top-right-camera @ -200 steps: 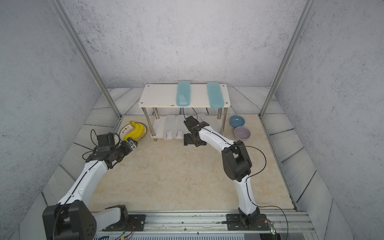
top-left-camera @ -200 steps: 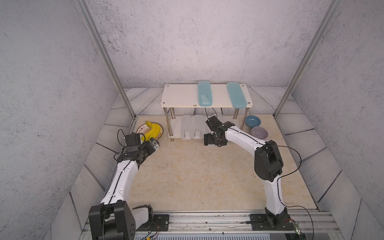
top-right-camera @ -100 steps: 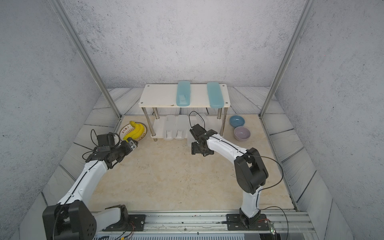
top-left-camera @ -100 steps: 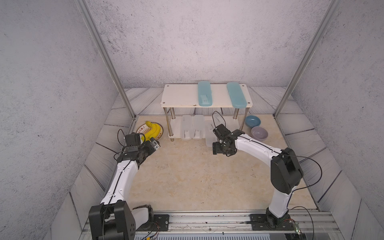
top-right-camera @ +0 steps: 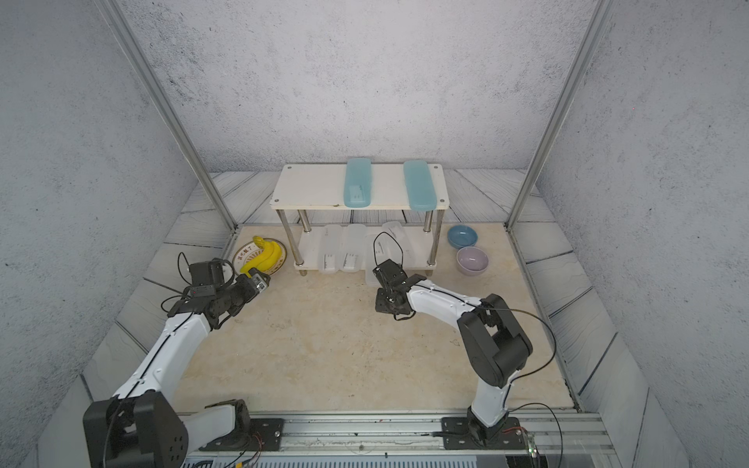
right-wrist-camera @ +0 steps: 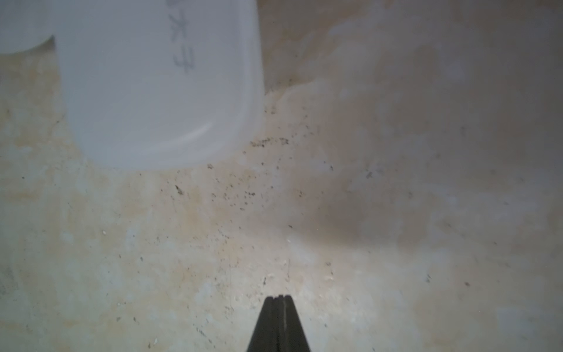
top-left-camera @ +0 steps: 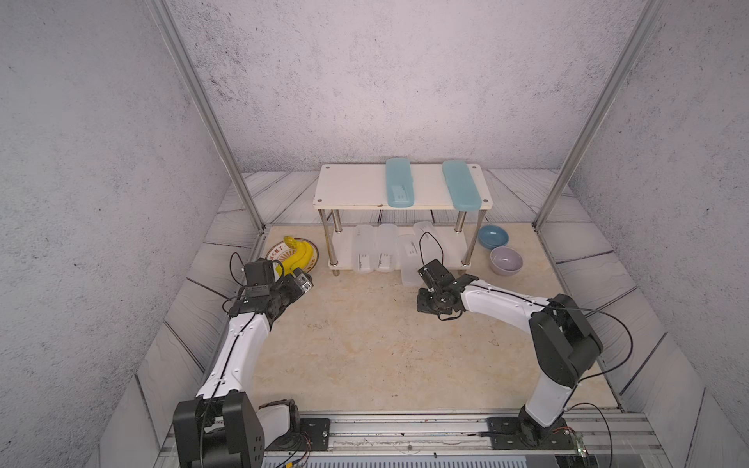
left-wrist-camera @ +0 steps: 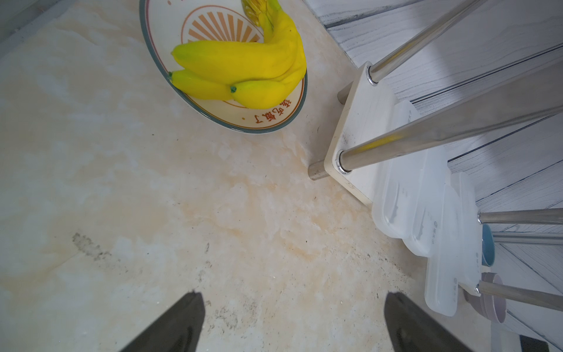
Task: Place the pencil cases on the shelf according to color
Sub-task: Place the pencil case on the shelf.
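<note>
Reader: What was changed at the right gripper (right-wrist-camera: 278, 300)?

Legend: It has been withdrawn from the white two-tier chrome-legged shelf (top-left-camera: 352, 190) and is pressed together, empty. The fourth frosted clear-white plastic pencil case (top-left-camera: 408, 263) is left jutting past the lower board, so the sorting is judged nearly finished.

the top board of the shelf (top-left-camera: 352, 188) doesn't hide the far ends of the frosted pencil cases (top-left-camera: 363, 247) below. in the right wrist view one frosted case (right-wrist-camera: 158, 91) is blurred and cut off.
</note>
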Action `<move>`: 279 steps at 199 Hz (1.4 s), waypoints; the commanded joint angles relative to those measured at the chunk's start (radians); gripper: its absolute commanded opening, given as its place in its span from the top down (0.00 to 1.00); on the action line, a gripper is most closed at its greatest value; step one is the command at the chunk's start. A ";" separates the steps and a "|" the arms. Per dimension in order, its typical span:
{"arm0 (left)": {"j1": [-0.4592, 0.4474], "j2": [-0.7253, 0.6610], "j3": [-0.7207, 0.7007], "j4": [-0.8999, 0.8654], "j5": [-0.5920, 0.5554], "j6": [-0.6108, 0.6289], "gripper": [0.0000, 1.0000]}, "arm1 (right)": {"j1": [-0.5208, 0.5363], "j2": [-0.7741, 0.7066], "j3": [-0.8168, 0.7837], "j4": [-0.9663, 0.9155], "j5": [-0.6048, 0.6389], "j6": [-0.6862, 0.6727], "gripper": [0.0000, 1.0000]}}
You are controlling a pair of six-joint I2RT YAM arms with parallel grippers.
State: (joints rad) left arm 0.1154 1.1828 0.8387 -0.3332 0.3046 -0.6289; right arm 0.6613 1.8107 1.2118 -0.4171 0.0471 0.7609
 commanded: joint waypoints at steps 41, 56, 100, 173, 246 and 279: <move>-0.061 -0.009 -0.005 0.006 -0.022 0.029 0.01 | -0.008 0.146 0.205 0.021 0.040 -0.029 0.95; -0.065 -0.005 -0.002 0.003 -0.024 0.032 0.01 | -0.011 0.169 0.228 0.030 0.040 -0.035 0.95; -0.075 -0.006 0.005 -0.013 -0.040 0.046 0.01 | -0.016 0.232 0.312 0.030 0.053 -0.061 0.95; -0.115 0.006 0.010 -0.026 -0.075 0.059 0.01 | -0.035 0.297 0.423 0.006 0.071 -0.102 0.95; -0.161 -0.037 -0.005 -0.025 -0.151 0.090 0.01 | -0.034 0.213 0.349 0.028 0.048 -0.131 0.58; -0.162 -0.070 -0.025 -0.008 -0.194 0.093 0.01 | -0.032 0.127 0.260 0.030 0.022 -0.137 0.24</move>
State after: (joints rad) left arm -0.0402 1.1477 0.8337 -0.3542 0.1612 -0.5552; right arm 0.6308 2.0285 1.5162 -0.3820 0.0822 0.6353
